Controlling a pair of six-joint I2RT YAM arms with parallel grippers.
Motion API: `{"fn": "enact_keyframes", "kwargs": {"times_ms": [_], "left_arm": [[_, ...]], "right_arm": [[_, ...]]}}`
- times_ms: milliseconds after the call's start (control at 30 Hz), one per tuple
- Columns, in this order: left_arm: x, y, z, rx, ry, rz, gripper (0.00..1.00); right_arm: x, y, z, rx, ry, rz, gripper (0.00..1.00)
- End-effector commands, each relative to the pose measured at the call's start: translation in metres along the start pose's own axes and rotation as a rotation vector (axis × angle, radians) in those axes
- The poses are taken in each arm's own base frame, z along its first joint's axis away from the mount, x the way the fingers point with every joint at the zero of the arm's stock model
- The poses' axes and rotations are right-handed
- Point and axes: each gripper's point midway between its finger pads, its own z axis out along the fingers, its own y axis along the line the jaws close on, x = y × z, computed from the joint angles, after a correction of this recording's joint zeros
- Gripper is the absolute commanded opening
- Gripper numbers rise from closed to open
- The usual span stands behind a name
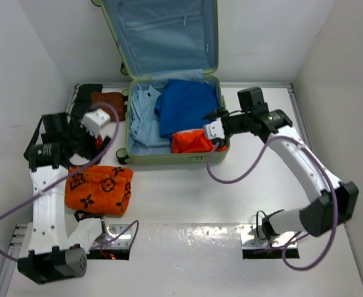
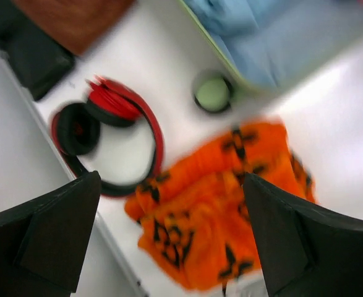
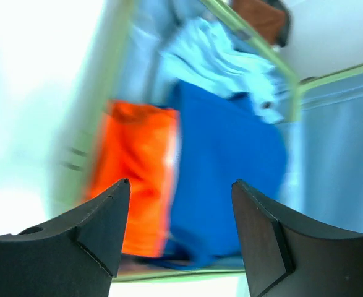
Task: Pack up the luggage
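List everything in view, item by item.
luggage: 1, pale green, open, table's far side
light blue garment: 1, light blue, inside luggage, left
dark blue garment: 1, dark blue, inside luggage, middle
orange garment: 1, orange, inside luggage, near right corner
patterned cloth: 1, orange and black, table, left of luggage
headphones: 1, red and black, on table beside patterned cloth
brown item: 1, brown, table's far left
black item: 1, black, beside brown item
table: 1, white, under everything
left gripper: 1, black, open above headphones and patterned cloth
right gripper: 1, black, open over luggage's near right corner
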Motion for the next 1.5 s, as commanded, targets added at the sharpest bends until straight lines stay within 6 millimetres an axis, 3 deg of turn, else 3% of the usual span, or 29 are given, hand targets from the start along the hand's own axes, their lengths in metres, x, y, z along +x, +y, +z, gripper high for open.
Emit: {"fn": "enact_keyframes", "kwargs": {"times_ms": [0, 100, 133, 233, 300, 433, 533, 767, 833, 933, 1200, 1467], "left_arm": [[0.045, -0.04, -0.018, 0.159, 0.089, 0.26, 1.0], [0.087, -0.058, -0.026, 0.203, 0.168, 0.451, 1.0], [0.109, -0.069, -0.024, 0.259, 0.205, 0.53, 1.0], [0.139, -0.078, -0.02, 0.269, 0.238, 0.665, 1.0], [0.148, -0.083, -0.016, 0.298, 0.242, 0.716, 1.0], [0.135, -0.08, 0.01, 0.313, 0.151, 0.733, 1.0], [0.113, -0.077, 0.023, 0.363, 0.087, 0.698, 1.0], [0.109, -0.071, 0.065, 0.524, 0.078, 0.63, 1.0], [0.118, -0.076, 0.078, 0.548, 0.088, 0.613, 1.0], [0.124, -0.065, 0.097, 0.5, 0.1, 0.619, 1.0], [0.173, -0.072, 0.139, 0.619, 0.225, 0.534, 1.0], [0.196, -0.078, 0.156, 0.686, 0.289, 0.517, 1.0]], "right_arm": [[-0.022, 0.051, -0.005, -0.066, -0.033, 0.369, 0.65], [-0.026, 0.056, -0.009, 0.009, -0.007, 0.506, 0.65], [-0.024, 0.056, -0.009, 0.043, -0.007, 0.523, 0.65], [-0.023, 0.071, -0.013, 0.075, 0.021, 0.632, 0.65], [-0.023, 0.088, -0.013, 0.08, 0.026, 0.688, 0.65], [-0.022, 0.111, -0.013, 0.078, 0.046, 0.748, 0.65], [-0.021, 0.127, -0.014, 0.065, 0.069, 0.769, 0.65], [-0.01, 0.138, -0.015, 0.061, 0.109, 0.778, 0.65], [-0.007, 0.139, -0.014, 0.056, 0.115, 0.789, 0.65], [-0.004, 0.138, -0.012, 0.05, 0.122, 0.8, 0.65], [0.002, 0.134, -0.009, 0.034, 0.143, 0.811, 0.65], [0.004, 0.128, -0.013, 0.032, 0.163, 0.787, 0.64]]}}
